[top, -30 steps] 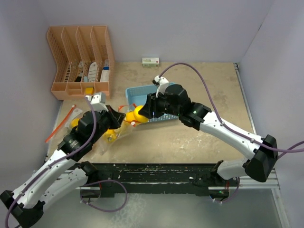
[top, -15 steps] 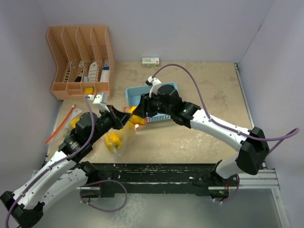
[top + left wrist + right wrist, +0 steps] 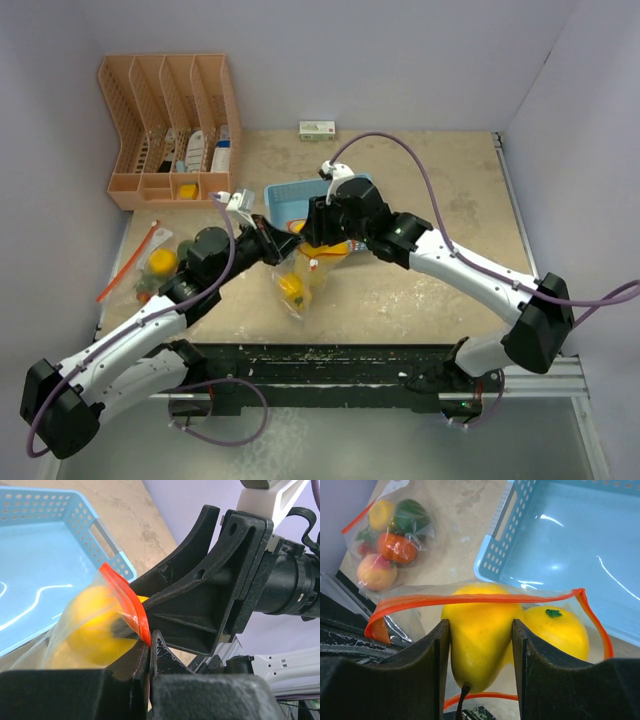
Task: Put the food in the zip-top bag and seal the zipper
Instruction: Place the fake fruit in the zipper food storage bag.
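Top view: organiser [image 3: 170, 120] contents too small to identify; right gripper [image 3: 310, 236] fingertips hidden beneath its own wrist; left wrist view: basket [image 3: 60, 511] cut off at 9 o'clock; yellow fruit [image 3: 92, 630] blurred behind the zip-top bag [image 3: 126, 598] film; right wrist view: pear [image 3: 480, 635] flanks covered by the fingers [image 3: 422, 680]; basket cut off from 12 to 3 o'clock.

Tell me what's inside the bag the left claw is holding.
A yellow pear, gripped by the right claw, sits in the mouth of the bag, with a round yellow fruit with a green stem beside it. Anything deeper is hidden behind the pear and claw.
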